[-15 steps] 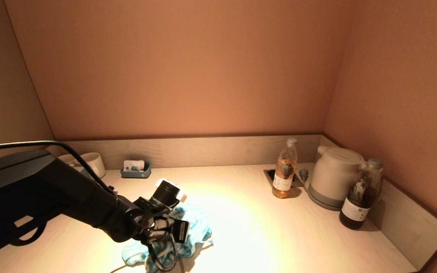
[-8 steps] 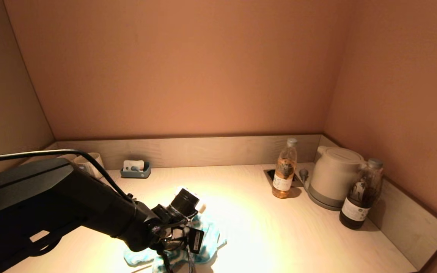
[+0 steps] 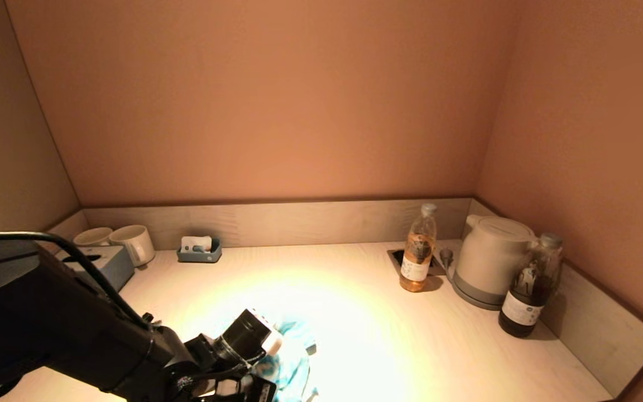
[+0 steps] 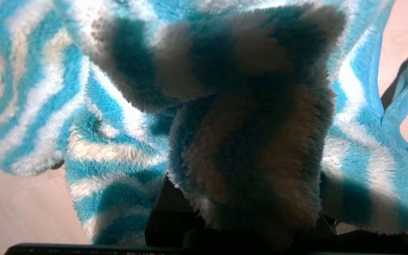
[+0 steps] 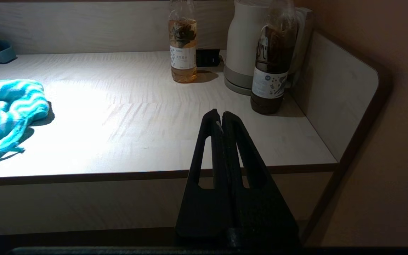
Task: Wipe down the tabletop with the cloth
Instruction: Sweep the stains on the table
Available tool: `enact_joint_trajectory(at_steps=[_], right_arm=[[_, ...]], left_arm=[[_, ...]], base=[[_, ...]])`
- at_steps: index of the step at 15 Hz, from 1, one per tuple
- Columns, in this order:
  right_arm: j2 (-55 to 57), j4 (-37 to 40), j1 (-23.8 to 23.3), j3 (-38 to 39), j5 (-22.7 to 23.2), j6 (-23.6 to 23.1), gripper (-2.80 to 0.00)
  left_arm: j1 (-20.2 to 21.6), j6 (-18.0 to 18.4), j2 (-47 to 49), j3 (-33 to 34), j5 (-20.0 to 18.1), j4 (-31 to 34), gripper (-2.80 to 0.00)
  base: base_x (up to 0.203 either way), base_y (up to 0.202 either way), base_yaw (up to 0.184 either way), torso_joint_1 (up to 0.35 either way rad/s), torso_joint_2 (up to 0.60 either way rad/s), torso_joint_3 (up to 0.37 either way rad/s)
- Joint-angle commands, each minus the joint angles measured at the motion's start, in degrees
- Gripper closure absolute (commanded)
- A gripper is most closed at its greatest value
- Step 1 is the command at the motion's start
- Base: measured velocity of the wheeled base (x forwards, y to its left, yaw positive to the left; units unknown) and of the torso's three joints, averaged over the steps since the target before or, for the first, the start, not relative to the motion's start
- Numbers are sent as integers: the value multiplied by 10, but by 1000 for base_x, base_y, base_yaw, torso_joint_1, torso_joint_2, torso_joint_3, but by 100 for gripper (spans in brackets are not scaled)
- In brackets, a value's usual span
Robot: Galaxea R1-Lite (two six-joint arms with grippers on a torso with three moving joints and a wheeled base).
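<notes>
Left gripper (image 4: 246, 198) fingers pinch the cloth (image 3: 291, 357) near-left on the surface (image 3: 438, 346); press evenly, sweeping clear of the bottles (image 3: 417, 251). Right gripper (image 5: 221, 118) fingers pressed together, parked.

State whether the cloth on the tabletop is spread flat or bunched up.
Bunched up. The striped cloth sits in a rumpled heap on the tabletop, and the left wrist view shows a fold of it raised.

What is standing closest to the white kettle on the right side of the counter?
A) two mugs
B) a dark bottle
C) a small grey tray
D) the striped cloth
B: the dark bottle stands right against the kettle, while the cloth lies far off, toward the counter's left.
</notes>
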State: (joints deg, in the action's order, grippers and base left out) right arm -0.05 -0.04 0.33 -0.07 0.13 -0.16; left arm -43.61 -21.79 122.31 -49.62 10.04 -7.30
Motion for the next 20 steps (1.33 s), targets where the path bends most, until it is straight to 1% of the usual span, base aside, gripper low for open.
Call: enact_joint_trajectory(at_steps=[1,2,3,4,5,7,9,11,13,15,17,20], right_arm=[[0,0,0,0,0,0,0],[0,0,0,0,0,0,0],[0,0,0,0,0,0,0],[0,0,0,1,0,0,0],[0,0,0,0,0,0,0],[0,0,0,1,0,0,0],[0,0,0,0,0,0,0],[0,0,0,1,0,0,0],[0,0,0,1,0,0,0],[0,0,0,0,0,0,0],[0,0,0,0,0,0,0],[0,0,0,0,0,0,0]], left_arm=[[37,1,-17,31,8,3,0],[56,3,-14,32,13,3,0],[58,5,-13,32,15,3,0],[73,9,-4,19,21,4,0],[102,12,10,-4,27,6,0],[152,16,56,-77,33,12,0],[166,16,94,-142,39,21,0],[169,16,120,-191,57,24,0],[156,16,134,-236,68,25,0],[148,16,135,-242,69,24,0],[93,14,127,-251,70,24,0],[25,9,121,-254,80,20,0]], base=[[0,0,0,0,0,0],[0,0,0,0,0,0],[0,0,0,0,0,0],[0,0,0,0,0,0],[0,0,0,0,0,0],[0,0,0,0,0,0],[0,0,0,0,0,0],[0,0,0,0,0,0],[0,0,0,0,0,0],[0,0,0,0,0,0],[0,0,0,0,0,0],[0,0,0,0,0,0]])
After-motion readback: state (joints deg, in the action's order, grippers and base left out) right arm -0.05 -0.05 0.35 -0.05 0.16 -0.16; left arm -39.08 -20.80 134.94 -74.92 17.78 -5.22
